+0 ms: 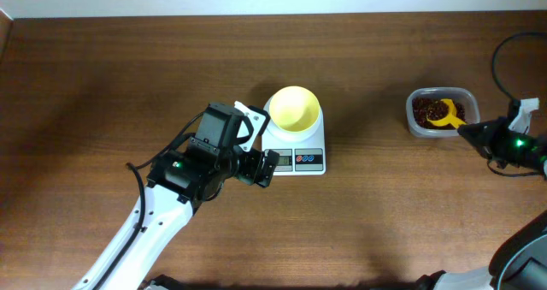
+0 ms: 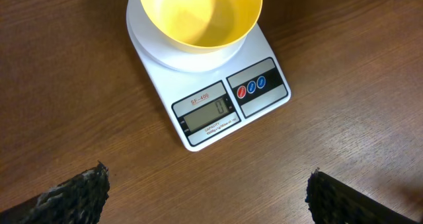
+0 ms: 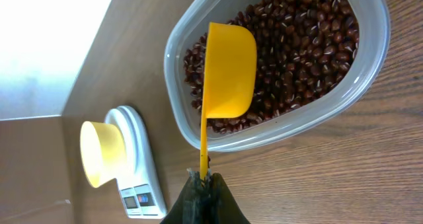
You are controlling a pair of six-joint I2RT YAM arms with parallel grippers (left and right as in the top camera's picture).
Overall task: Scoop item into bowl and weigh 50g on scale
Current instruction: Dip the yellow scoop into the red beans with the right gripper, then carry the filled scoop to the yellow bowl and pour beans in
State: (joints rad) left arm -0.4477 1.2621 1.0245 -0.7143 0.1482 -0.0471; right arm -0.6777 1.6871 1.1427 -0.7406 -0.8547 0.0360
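On the brown wood-grain surface point(image 1: 85, 85), seen from overhead, a small white square scale point(image 1: 299, 160) sits near the middle with a round pale-yellow plastic bowl point(image 1: 295, 109) standing on its platform. The bowl is smooth and shows nothing inside. The left arm, white with black joints, reaches in from the lower left. The left end effector point(image 1: 263, 168) sits just beside the scale's front left corner, its jaws spread wide and holding nothing. At the far right, a clear rounded-rectangle plastic container point(image 1: 414, 123) holds the dark reddish-brown beans point(image 1: 423, 109) and the cup of a yellow scoop point(image 1: 444, 115). The right end effector point(image 1: 468, 129) comes in low from the right edge.

From the left wrist, the camera looks down on the scale. Its grey display point(image 2: 206, 113) shows a single zero, and red and blue buttons point(image 2: 251, 87) sit beside it on the front strip. The bowl point(image 2: 198, 19) covers most of the round platform. Two black, rough-textured fingers point(image 2: 73, 194) stand far apart in the lower corners, above bare wood.

From the right wrist, the right end effector point(image 3: 205, 181) is clamped tight on the end of the scoop's thin flat handle. The smooth cup of the scoop point(image 3: 228, 72) lies over the beans point(image 3: 297, 45), a loose, glossy, granular heap filling the container point(image 3: 370, 59). Whether the cup touches them I cannot tell. Bowl and scale stand together, well beyond the container.
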